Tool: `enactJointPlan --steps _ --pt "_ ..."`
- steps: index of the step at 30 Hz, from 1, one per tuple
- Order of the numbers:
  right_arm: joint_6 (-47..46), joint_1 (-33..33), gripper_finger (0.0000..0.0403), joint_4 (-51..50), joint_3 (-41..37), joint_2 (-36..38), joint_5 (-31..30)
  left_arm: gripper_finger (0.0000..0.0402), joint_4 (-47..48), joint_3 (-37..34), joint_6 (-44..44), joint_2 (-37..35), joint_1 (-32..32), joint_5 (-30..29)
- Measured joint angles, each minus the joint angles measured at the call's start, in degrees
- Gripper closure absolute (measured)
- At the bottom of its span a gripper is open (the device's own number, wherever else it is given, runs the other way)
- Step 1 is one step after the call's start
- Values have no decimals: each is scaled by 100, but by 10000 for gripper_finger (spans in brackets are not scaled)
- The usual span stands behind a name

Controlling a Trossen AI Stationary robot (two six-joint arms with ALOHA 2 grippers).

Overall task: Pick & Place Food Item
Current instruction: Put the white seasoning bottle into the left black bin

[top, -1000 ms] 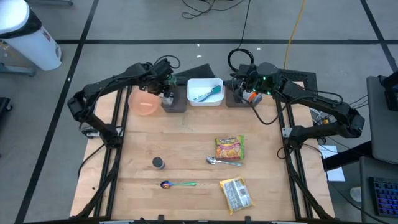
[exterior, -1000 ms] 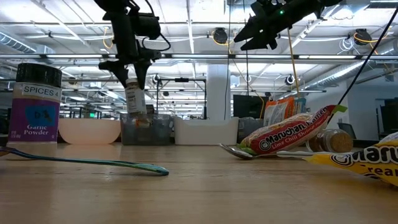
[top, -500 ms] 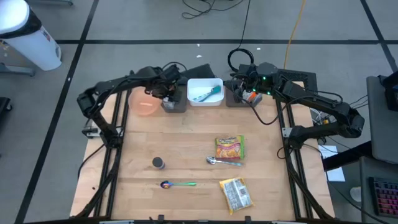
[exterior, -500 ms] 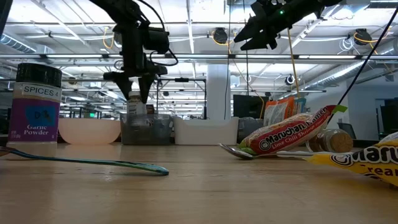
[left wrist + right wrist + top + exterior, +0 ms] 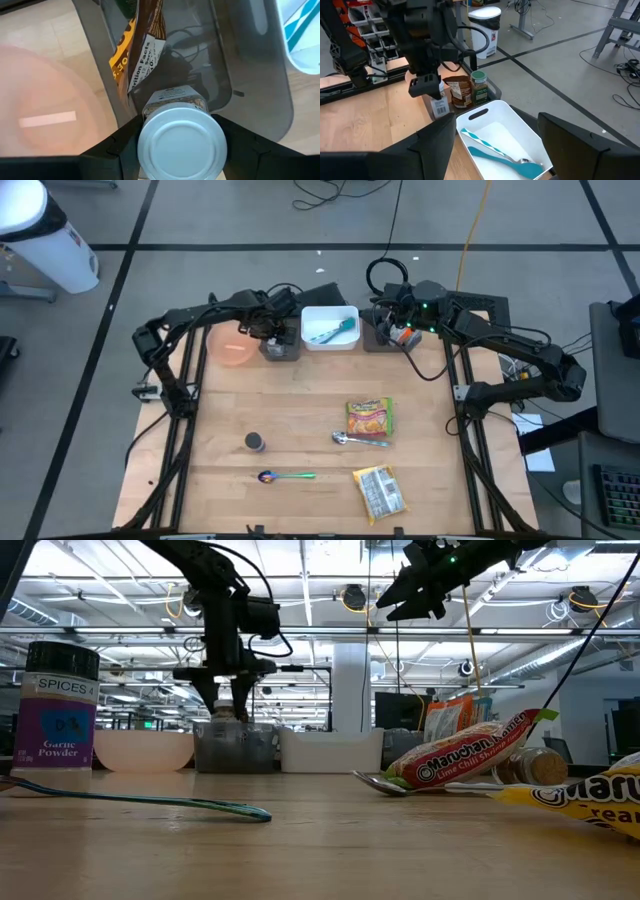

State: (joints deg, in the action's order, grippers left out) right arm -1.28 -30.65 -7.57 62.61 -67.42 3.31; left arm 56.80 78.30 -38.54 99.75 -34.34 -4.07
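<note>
Over the last second the left claw (image 5: 226,703) has carried the spice jar (image 5: 175,131) down into the grey bin (image 5: 279,345) at the counter's far edge, its fingers closed on the jar beneath the silver lid. The jar now sits low among the packets there, so placing seems nearly done and release looks next. The right claw (image 5: 412,588) hangs wide and empty over the far right.

Readable stuff: the purple-label jar (image 5: 61,708) says "SPICES" and "Garlic Powder". Ramen packet (image 5: 468,762) reads "Maruchan, Lime Chili Shrimp". Brown pouch (image 5: 143,47) shows "Nutrition Facts".
</note>
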Motion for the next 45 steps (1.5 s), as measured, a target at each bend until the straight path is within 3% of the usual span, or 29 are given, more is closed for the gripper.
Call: enactJointPlan --steps 38,45 --pt "-22 0 126 -3 0 0 2 190 -110 -379 -173 -3 36 -132" --pt "-22 0 126 -3 0 0 2 61 -102 -403 -200 26 39 -26"
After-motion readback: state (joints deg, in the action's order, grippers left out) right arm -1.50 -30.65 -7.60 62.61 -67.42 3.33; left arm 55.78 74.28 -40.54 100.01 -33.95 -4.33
